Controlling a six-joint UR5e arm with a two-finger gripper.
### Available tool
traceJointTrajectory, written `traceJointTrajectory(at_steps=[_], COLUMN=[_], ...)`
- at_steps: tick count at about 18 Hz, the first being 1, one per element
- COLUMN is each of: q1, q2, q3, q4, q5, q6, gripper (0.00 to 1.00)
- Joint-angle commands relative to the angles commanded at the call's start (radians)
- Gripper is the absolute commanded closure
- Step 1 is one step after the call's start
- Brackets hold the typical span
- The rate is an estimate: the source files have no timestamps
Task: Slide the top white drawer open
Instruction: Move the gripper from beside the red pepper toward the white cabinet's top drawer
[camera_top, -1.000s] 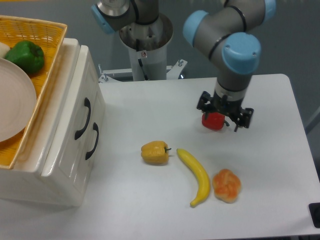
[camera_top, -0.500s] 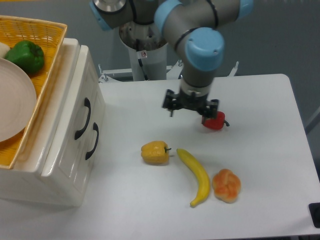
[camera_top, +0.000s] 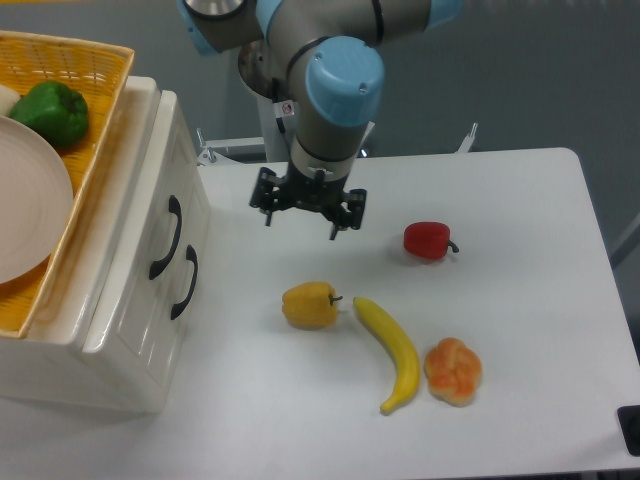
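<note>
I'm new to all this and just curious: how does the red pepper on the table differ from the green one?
The red pepper lies on the white table, while the green pepper sits in the yellow basket on top of the cabinet. The red one looks smaller than the green one. The green one lies beside a white plate; the red one lies alone. Neither is touched by the pincer.

Setting: robotics lab bench. A grey-and-blue UR5e arm (camera_top: 330, 90) stands on a pedestal base (camera_top: 290, 110) bolted behind a plain white tabletop (camera_top: 520, 330), against a bare grey wall. Toy produce, a banana (camera_top: 390, 352) and a red pepper (camera_top: 428, 240), serves as test props.
</note>
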Motion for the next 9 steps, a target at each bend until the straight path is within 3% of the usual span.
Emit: traceJointTrajectory(at_steps=[9], q1=[-0.045], q2=[-0.009], q3=[0.002], q4=[0.006], q5=[-0.078], q6=[-0.071], gripper=[0.00])
